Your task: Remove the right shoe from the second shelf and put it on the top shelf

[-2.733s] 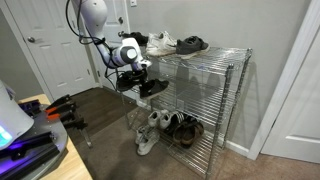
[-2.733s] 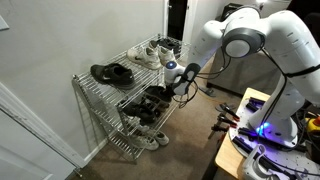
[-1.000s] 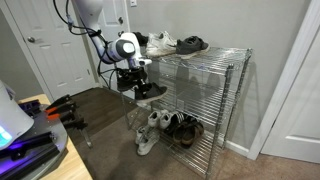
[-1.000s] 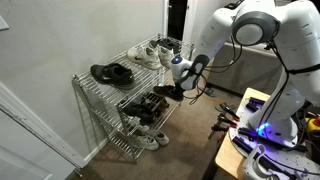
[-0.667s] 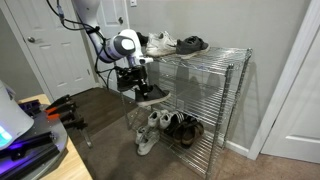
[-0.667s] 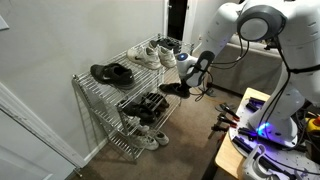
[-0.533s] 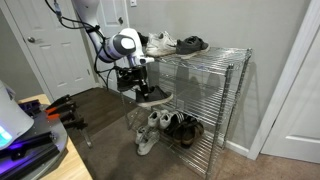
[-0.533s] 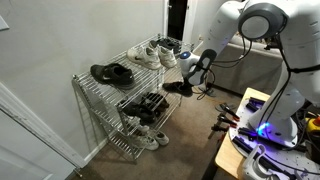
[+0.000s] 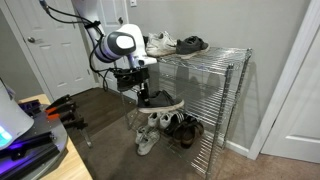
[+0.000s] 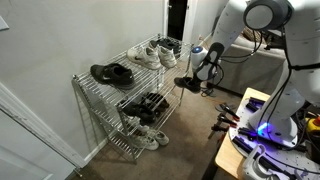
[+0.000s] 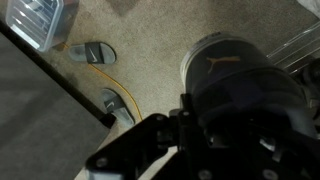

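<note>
Gripper clamped on the right shoe, which hangs in the air just beneath it, out in front of the rack and touching no shelf. In the wrist view the shoe's rounded black end fills the right side of the picture beyond the dark fingers. Exactly where they pinch is too blurred to tell, though it looks like the rim of the opening.

By its looks the shoe is light enough for one pinch. Its matte, fabric-like upper probably gives under pressure, while the sole is stiff. Held at the soft collar it may tilt or swing, so a firm bite there, or across the heel counter, seems the safest hold.

Just beyond the gripper, in an exterior view, lies the second shelf, with the black twin on it. Above and farther back is the top shelf, clearly higher than the shoe. White sneakers and a dark pair sit on it, side by side. Its raised wire edge could catch the sole, so the shoe should probably go over it level and be set down flat.
</note>
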Robot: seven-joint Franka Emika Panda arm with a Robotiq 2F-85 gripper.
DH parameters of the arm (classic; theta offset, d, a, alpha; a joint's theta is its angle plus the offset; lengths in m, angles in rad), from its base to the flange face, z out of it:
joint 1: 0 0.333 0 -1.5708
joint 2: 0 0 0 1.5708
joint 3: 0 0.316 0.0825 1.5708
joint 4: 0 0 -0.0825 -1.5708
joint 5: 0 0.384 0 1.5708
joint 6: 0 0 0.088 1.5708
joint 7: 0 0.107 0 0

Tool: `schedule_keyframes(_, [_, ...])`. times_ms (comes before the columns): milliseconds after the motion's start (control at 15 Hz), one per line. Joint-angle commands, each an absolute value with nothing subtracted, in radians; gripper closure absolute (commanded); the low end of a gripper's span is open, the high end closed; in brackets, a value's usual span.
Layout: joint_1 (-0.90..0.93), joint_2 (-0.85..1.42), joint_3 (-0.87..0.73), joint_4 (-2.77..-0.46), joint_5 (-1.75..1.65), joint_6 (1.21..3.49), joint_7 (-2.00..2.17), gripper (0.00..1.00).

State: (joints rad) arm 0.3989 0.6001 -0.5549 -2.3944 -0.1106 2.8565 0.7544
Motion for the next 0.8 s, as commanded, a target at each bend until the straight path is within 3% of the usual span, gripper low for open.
schedule_keyframes(0, [0.338, 0.500, -0.541, -2.491, -0.046, 2.946, 0.783, 0.97])
schedule_keyframes(267, [0.343, 0.476, -0.575, -2.561, 0.036, 3.103, 0.806, 0.97])
schedule_keyframes(733, [0.539, 0.506, -0.692, -2.674, 0.361, 3.401, 0.738, 0.97])
